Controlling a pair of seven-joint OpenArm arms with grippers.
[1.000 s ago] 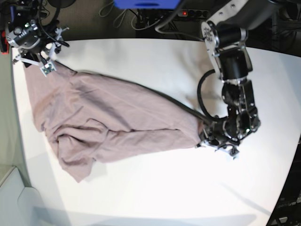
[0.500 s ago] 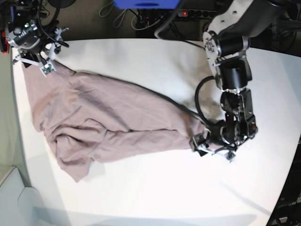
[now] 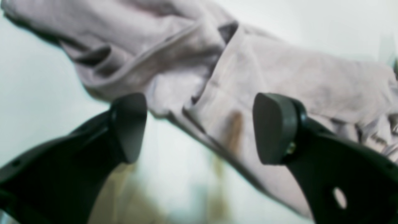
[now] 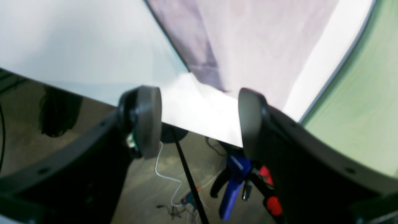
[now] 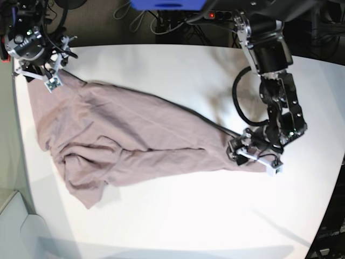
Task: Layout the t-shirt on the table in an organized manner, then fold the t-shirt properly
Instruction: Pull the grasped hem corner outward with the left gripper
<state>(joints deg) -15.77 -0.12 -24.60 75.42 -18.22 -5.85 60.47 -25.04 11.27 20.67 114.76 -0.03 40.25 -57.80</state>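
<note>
The mauve-pink t-shirt [image 5: 129,140] lies crumpled and stretched out across the white table [image 5: 178,216], from the far left corner to the right middle. My left gripper [image 5: 238,152] hovers at the shirt's right end, open. In the left wrist view its fingers [image 3: 129,127] stand wide apart over the t-shirt [image 3: 279,77], and nothing is pinched. My right gripper [image 5: 40,67] sits at the far left corner by the shirt's other end. It is open in the right wrist view [image 4: 199,121], with the t-shirt [image 4: 248,40] just beyond its fingertips.
Table edges run close to the right gripper, with floor, cables and a blue clamp [image 4: 233,180] below the corner [image 4: 202,112]. A dark cable [image 5: 237,102] loops from the left arm above the shirt. Bare tabletop lies along the front [image 5: 215,226].
My left gripper has gone from shut on the shirt's right end to wide open, letting the cloth go, and its arm has swung slightly back. The right gripper has barely moved.
</note>
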